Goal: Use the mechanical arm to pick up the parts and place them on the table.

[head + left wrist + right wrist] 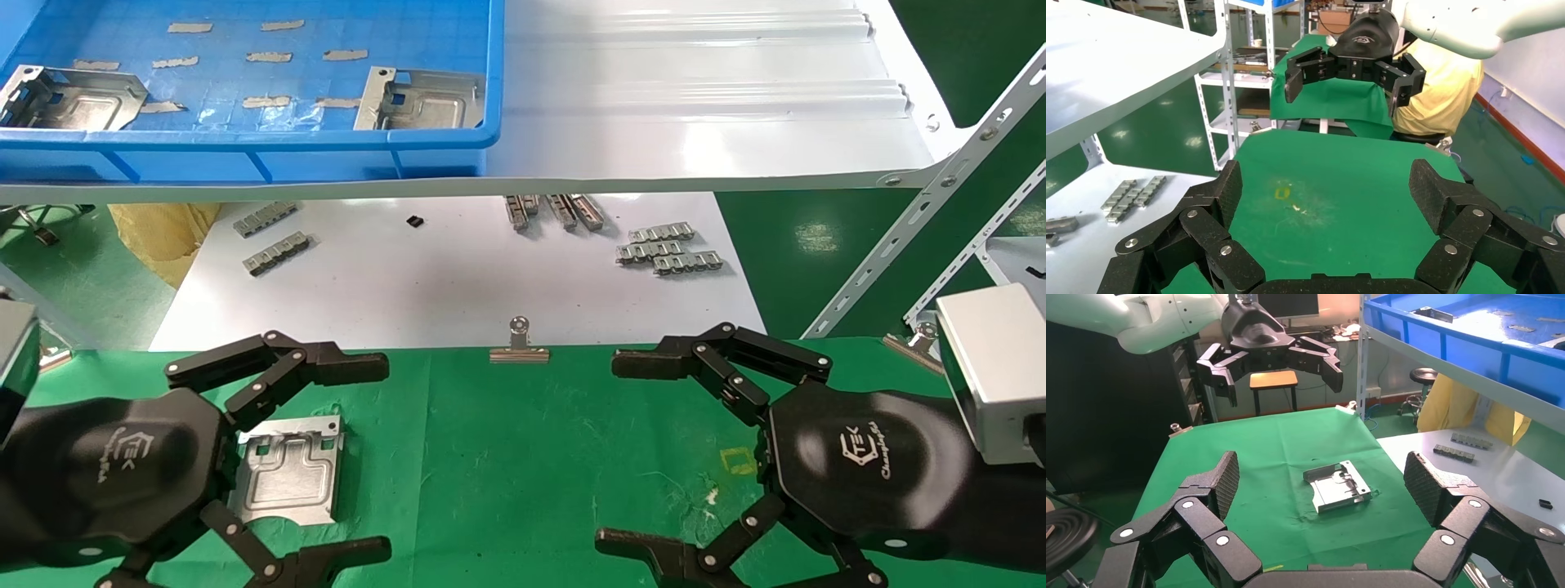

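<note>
- On the left, near side of the table (490, 457), the left gripper (359, 457) is hovering with fingers spread wide and holding nothing.
- One part (288, 471) is lying flat on the green cloth just right of that gripper's palm, partly under its far linkage and not held. So one placement looks done.
- Its slotted flange is facing the far side. Its long axis is running roughly near-to-far, tilted slightly. The embossed face is pointing up.
- Far left, on the white shelf (695, 106), the blue bin (245, 147) is holding two more parts: one at the left end (73, 98) and one near the right wall (421, 100). Both are lying flat with their long axes roughly left-right. Grey strips of tape (270, 57) are sitting on the bin floor between them.
- At centre, a binder clip (519, 345) is pinning the cloth's far edge. Beyond it, small notched strips (668, 247) are lying on the white board (458, 278); they're not targets.
- On the right, the right gripper (605, 449) is hanging over bare cloth, fingers also wide apart and holding nothing.
- Step, my read: between picks, with the next part still to fetch.
- The next move is calling for one arm to lift clear of the shelf lip and reach into the bin. The fingers should close across a part's short axis, over the flange or an edge, since it's lying flat on the floor.
</note>
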`<state>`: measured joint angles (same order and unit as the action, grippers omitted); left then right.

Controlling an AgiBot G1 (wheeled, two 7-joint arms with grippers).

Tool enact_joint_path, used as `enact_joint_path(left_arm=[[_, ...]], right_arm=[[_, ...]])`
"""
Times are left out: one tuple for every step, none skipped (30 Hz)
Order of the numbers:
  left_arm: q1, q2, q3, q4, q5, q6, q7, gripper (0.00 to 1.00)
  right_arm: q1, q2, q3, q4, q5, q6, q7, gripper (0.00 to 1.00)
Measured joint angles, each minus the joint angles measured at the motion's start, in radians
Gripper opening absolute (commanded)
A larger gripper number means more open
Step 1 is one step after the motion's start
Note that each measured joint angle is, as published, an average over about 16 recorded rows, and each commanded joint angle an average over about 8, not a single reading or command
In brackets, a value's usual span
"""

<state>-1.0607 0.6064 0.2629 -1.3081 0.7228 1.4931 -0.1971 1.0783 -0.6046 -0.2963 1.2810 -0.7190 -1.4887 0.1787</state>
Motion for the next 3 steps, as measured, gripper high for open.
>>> enact_joint_path(left_arm=[[0.000, 0.000, 0.001, 0.001, 0.000, 0.000, 0.001, 1.00], [-0.001, 0.000, 0.001, 0.002, 0.000, 0.000, 0.001, 1.00], [-0.001, 0.000, 0.002, 0.003, 0.000, 0.000, 0.002, 1.00]], right_arm=[[0.000, 0.000, 0.000, 0.000, 0.000, 0.000, 0.000, 1.00], [0.000, 0.000, 0.000, 0.000, 0.000, 0.000, 0.000, 1.00], [0.000, 0.000, 0.000, 0.000, 0.000, 0.000, 0.000, 1.00]])
